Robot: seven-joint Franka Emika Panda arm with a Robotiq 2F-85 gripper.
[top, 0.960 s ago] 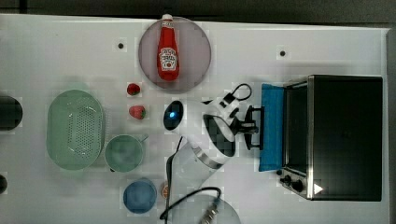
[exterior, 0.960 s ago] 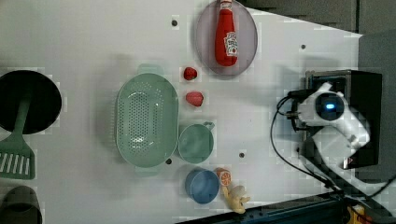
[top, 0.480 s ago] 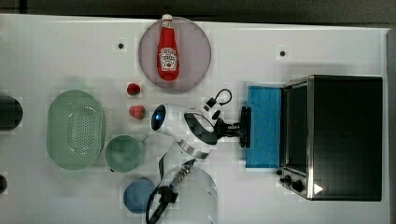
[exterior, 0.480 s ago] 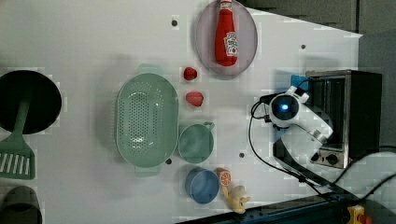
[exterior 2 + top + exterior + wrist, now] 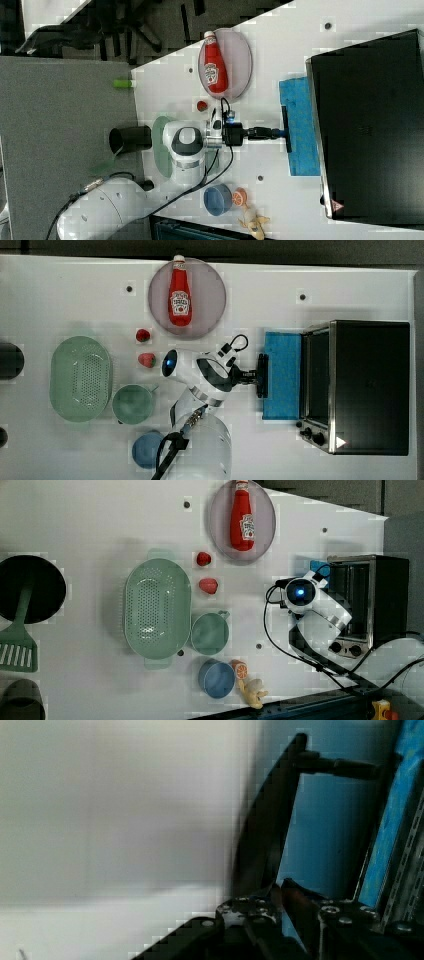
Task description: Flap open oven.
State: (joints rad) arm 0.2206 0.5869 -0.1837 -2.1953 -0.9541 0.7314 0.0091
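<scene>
While its blue glass door [image 5: 282, 374] lies folded down, the boxy black oven [image 5: 367, 386] stands open; fingers [image 5: 254, 375] clamp the door's dark bar handle [image 5: 262, 375].

White arm [image 5: 210, 375], black cables, blue light, dark pincer [image 5: 255, 376]

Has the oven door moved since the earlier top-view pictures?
Yes. The blue glass door has swung further down, reaching farther toward the top view's left from the oven, with the gripper on its handle.
</scene>
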